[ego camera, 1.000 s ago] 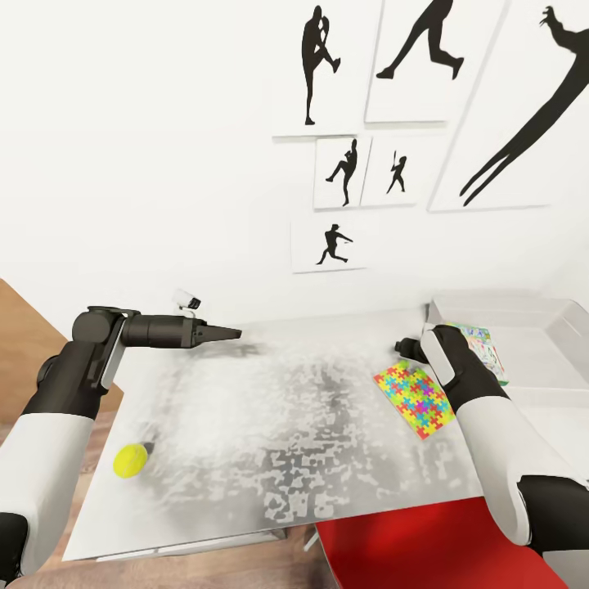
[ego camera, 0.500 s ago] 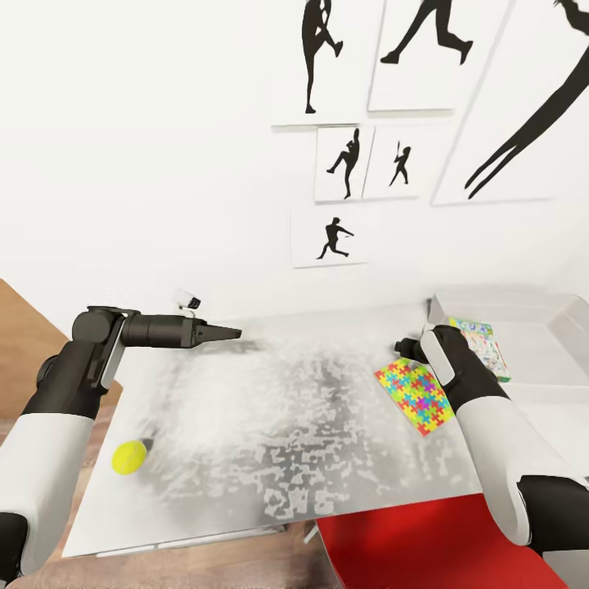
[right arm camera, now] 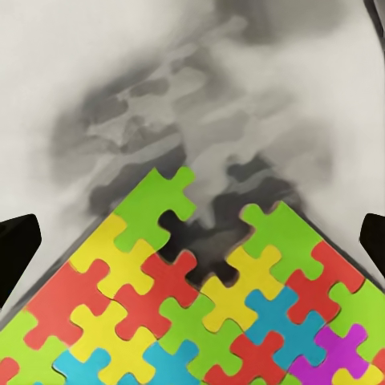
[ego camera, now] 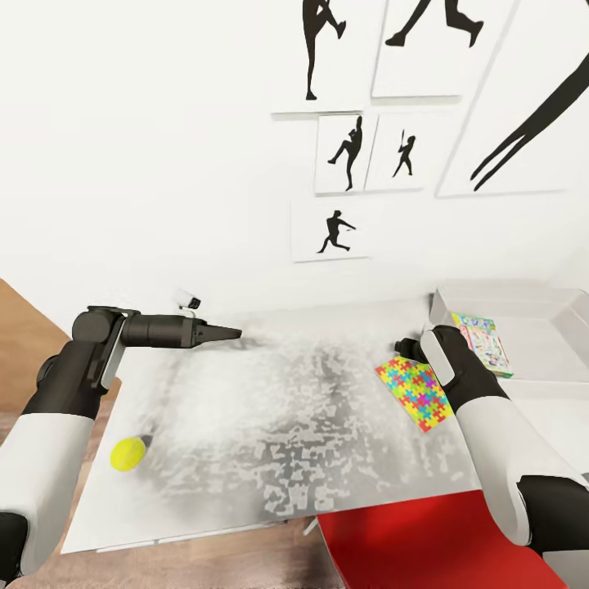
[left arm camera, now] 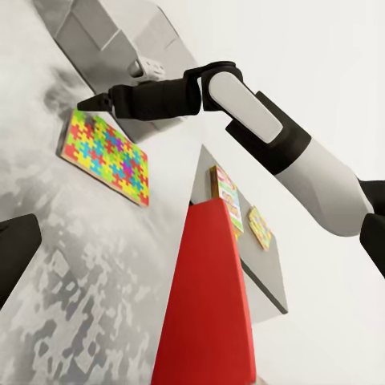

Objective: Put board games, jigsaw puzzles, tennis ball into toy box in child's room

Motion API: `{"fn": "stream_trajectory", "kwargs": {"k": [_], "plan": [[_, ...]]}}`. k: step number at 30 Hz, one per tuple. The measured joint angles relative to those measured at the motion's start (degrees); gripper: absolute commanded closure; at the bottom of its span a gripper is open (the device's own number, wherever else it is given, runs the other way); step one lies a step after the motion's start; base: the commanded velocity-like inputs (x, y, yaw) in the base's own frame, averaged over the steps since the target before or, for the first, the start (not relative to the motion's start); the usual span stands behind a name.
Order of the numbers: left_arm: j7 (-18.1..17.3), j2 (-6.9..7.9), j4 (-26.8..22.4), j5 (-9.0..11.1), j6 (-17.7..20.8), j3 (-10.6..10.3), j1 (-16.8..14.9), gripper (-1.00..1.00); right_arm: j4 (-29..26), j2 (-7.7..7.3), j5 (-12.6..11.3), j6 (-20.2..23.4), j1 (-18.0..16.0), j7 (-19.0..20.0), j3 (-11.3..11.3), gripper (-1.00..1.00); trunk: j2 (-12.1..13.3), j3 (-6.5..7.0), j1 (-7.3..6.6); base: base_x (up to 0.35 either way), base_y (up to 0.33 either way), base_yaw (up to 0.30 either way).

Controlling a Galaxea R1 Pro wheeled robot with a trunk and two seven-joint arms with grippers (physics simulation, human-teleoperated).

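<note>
The jigsaw puzzle [ego camera: 415, 393], a flat box covered in bright interlocking pieces, lies on the pale mottled table [ego camera: 286, 425] right of centre. My right gripper [ego camera: 402, 348] hovers open over its far corner. In the right wrist view the puzzle [right arm camera: 200, 313] lies just below, with the fingertips [right arm camera: 18, 253] spread to both edges. The grey toy box [ego camera: 544, 360] stands at the table's right end, with a colourful flat box [ego camera: 483, 342] inside. The tennis ball [ego camera: 128, 453] rests near the table's left front. My left gripper [ego camera: 233, 333] hangs open above the table's back left, holding nothing.
A red chair [ego camera: 425, 548] stands against the table's front edge, under my right arm. Black silhouette posters [ego camera: 343, 151] hang on the white wall behind. Wood floor [ego camera: 24, 327] shows at the left. In the left wrist view, a grey slab [left arm camera: 269, 277] beyond the chair carries two colourful flat boxes.
The head view has shifted slightly, so the posters sit higher and more of the toy box shows. Both arms hold the same pose. The puzzle and the ball have not moved.
</note>
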Motion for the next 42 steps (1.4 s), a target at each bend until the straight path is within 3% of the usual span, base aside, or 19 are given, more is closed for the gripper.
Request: {"fn": "stream_trajectory", "kwargs": {"k": [25,42], "plan": [[0.00,0.00,0.00,0.00,0.00,-0.03,0.00,-1.00,0.00,-0.09,-0.08,-0.08,0.01,0.00,0.00,-1.00,0.00,-2.30,0.00,0.000,0.000,0.000],[0.00,0.00,0.00,0.01,0.00,-0.03,0.00,-1.00,0.00,-0.05,-0.08,-0.09,0.01,0.00,0.04,-1.00,-0.01,-2.43,0.00,-0.036,0.000,0.000]]}}
